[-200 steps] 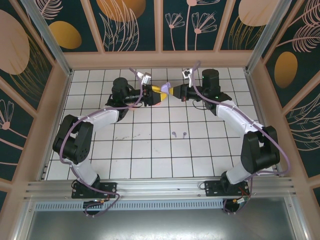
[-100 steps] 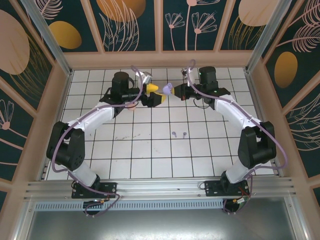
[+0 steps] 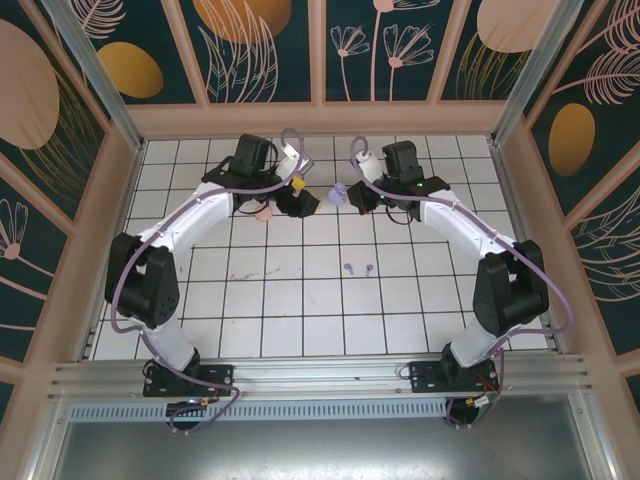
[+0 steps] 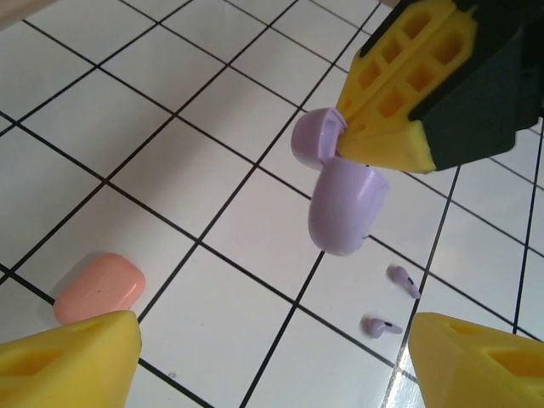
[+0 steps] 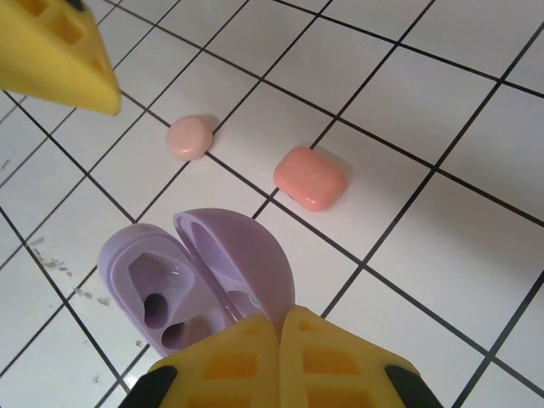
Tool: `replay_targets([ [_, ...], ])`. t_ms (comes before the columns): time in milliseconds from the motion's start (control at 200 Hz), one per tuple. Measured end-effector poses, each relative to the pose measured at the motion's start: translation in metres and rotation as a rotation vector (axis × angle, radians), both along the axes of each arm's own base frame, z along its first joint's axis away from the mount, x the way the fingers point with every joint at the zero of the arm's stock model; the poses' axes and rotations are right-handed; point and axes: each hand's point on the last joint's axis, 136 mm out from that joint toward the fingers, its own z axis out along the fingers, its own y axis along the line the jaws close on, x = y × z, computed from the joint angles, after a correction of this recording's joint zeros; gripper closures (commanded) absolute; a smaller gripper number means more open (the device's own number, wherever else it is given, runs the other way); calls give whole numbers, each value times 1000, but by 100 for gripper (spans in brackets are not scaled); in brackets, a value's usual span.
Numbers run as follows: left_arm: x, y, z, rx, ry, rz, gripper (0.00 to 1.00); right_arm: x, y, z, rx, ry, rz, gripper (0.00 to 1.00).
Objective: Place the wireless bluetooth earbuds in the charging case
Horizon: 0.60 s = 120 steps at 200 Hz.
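Note:
My right gripper point(image 5: 280, 319) is shut on the lid of the open purple charging case point(image 5: 183, 276), holding it above the tiles; its two sockets are empty. In the top view the right gripper point(image 3: 347, 193) holds the case point(image 3: 338, 191) at the far middle of the table. Just left of the case, my left gripper point(image 3: 299, 196) is open with nothing between its fingers point(image 4: 68, 365). In the left wrist view the case point(image 4: 344, 200) hangs ahead. Two purple earbuds point(image 4: 403, 280) point(image 4: 380, 325) lie on the tiles nearer the arms' bases point(image 3: 358, 268).
A shut coral case point(image 5: 309, 178) and a pale pink case point(image 5: 189, 137) lie on the tiles to the left of the purple one. The coral case point(image 3: 262, 211) sits by the left gripper. The white gridded table point(image 3: 300, 310) is walled by a wooden frame.
My left gripper has opened, let go of the purple case and drawn back to the left. The right gripper still holds the case, now lower over the table.

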Motion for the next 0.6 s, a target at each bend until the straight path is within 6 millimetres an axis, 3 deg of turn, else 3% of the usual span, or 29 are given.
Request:
replay_targets([
  [400,-12,-7,-5,24,69,-115,31,-8,26,23,-6,-64,88,100],
  [601,-18,-11,2,-2,76,-151,36,-13,40,18,-21,-49,129,100],
])
